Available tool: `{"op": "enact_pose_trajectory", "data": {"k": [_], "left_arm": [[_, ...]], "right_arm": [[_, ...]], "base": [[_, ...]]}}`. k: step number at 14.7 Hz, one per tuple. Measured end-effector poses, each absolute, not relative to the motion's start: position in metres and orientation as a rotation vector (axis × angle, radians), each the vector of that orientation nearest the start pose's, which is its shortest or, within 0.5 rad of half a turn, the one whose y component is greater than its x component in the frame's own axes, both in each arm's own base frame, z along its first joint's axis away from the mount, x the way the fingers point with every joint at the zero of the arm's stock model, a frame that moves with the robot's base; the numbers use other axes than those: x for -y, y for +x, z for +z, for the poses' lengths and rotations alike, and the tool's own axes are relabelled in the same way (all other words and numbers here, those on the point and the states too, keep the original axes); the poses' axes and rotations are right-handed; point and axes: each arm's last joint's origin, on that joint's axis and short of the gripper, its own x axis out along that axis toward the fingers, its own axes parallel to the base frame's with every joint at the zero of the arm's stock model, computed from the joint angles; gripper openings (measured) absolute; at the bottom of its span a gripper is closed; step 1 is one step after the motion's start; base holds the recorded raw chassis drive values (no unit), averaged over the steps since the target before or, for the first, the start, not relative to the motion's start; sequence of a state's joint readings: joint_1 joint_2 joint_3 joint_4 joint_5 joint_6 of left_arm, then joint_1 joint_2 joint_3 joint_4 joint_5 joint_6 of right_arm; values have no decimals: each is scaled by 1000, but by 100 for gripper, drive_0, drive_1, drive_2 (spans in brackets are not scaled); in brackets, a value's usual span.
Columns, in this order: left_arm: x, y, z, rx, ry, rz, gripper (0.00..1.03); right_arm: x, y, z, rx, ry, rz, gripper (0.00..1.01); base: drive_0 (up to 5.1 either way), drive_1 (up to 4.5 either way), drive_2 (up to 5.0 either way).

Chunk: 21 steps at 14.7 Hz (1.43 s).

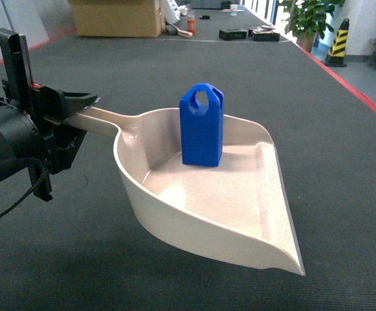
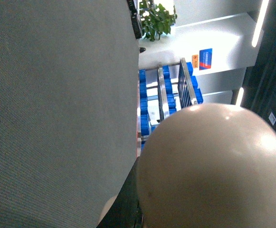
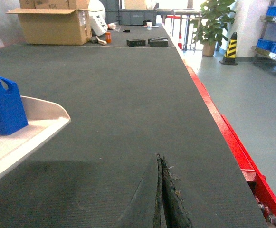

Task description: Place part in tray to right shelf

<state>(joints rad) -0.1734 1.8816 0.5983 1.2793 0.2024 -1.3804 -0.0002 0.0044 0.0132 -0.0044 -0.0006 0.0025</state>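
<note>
Beige tray (image 1: 200, 194) up off the dark worktop (image 1: 343, 162), blue part (image 1: 202, 126) standing inside it, left end effector (image 1: 71, 113) squeezing the tray's handle, right end effector (image 3: 162, 190) pinched closed on nothing.

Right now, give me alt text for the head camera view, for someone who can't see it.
A small blue part stands upright inside a beige tray, which the left gripper holds by its handle above a dark grey table. A cardboard box and a potted plant sit far behind.
</note>
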Motion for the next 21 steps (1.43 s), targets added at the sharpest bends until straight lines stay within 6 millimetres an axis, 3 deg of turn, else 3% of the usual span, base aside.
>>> {"op": "enact_pose_trajectory", "data": {"k": [3, 6, 10, 21], "left_arm": [[62, 318, 137, -262, -1363, -311, 15], [62, 318, 137, -262, -1363, -311, 15], [60, 318, 136, -254, -1364, -300, 15], [62, 318, 137, -258, -1363, -315, 15]], "right_arm": [[0, 97, 167, 4, 2, 0, 6], [0, 97, 167, 4, 2, 0, 46], [0, 97, 167, 2, 2, 0, 96], [0, 97, 167, 5, 2, 0, 98]], "base": [[0, 0, 0], [0, 0, 0], [467, -311, -222], [489, -338, -140]]}}
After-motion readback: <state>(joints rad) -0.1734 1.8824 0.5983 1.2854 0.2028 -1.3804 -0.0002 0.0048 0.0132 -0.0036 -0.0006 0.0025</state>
